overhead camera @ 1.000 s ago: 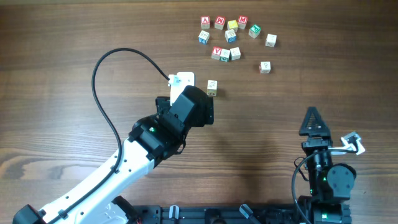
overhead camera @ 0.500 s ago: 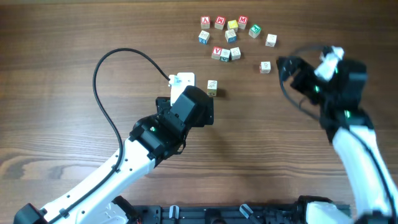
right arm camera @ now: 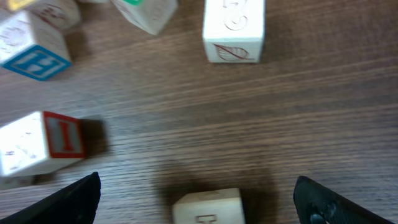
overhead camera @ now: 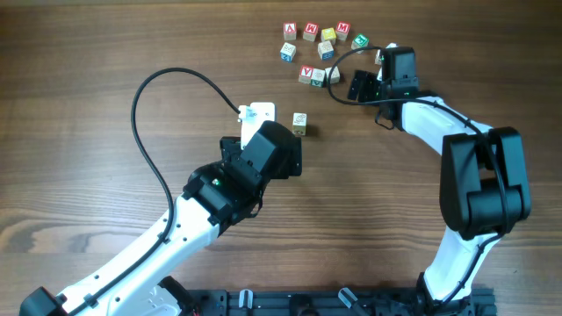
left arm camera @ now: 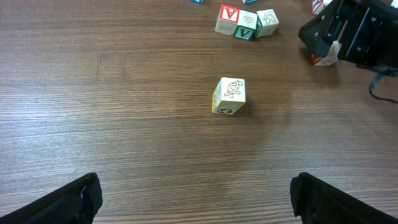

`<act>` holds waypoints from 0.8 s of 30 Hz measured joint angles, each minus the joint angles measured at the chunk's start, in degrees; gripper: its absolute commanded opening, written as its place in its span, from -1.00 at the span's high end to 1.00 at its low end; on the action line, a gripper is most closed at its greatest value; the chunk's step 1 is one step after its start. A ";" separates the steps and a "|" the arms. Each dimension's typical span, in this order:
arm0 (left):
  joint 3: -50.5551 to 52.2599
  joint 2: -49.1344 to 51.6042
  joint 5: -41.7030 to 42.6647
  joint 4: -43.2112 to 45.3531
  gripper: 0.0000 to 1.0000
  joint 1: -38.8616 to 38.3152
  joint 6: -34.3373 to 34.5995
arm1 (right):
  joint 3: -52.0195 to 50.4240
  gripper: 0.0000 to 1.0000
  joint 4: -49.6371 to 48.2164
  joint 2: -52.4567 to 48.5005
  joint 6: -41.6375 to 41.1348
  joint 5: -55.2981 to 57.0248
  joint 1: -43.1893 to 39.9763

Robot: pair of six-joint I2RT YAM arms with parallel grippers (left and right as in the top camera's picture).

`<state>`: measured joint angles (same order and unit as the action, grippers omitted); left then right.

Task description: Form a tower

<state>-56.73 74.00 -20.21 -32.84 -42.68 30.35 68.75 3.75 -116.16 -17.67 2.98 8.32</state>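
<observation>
The lone cream block (overhead camera: pixel 299 124) lies close at the left hand's (left arm camera: pixel 199 202) one o'clock. The right hand (overhead camera: pixel 356 86), farther off, hangs over a loose cube (right arm camera: pixel 208 208). Both hands' fingers stand apart.

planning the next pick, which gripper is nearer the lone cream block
Left. The left gripper hovers open just short of the lone cream block, facing it. The right gripper is farther off, open at the edge of the block cluster beyond it.

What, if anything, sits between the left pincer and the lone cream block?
Nothing visible: only bare table lies between the open left pincer and the lone cream block. The loose cubes lie beyond it.
</observation>
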 measured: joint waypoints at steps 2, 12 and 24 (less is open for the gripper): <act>0.00 0.00 0.00 0.02 -1.00 0.00 0.00 | 0.20 -0.09 2.51 0.00 0.70 0.96 0.00; 0.00 0.00 0.00 0.02 -1.00 0.00 0.00 | 0.68 0.52 9.55 3.30 1.07 0.42 0.00; 0.22 -4.94 -8.79 -15.30 -1.00 7.17 4.09 | 1.27 0.52 30.01 27.10 -8.35 -10.78 8.83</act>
<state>-56.51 69.06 -28.99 -48.14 -35.51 34.44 70.02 33.76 -89.06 -26.02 -7.79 17.15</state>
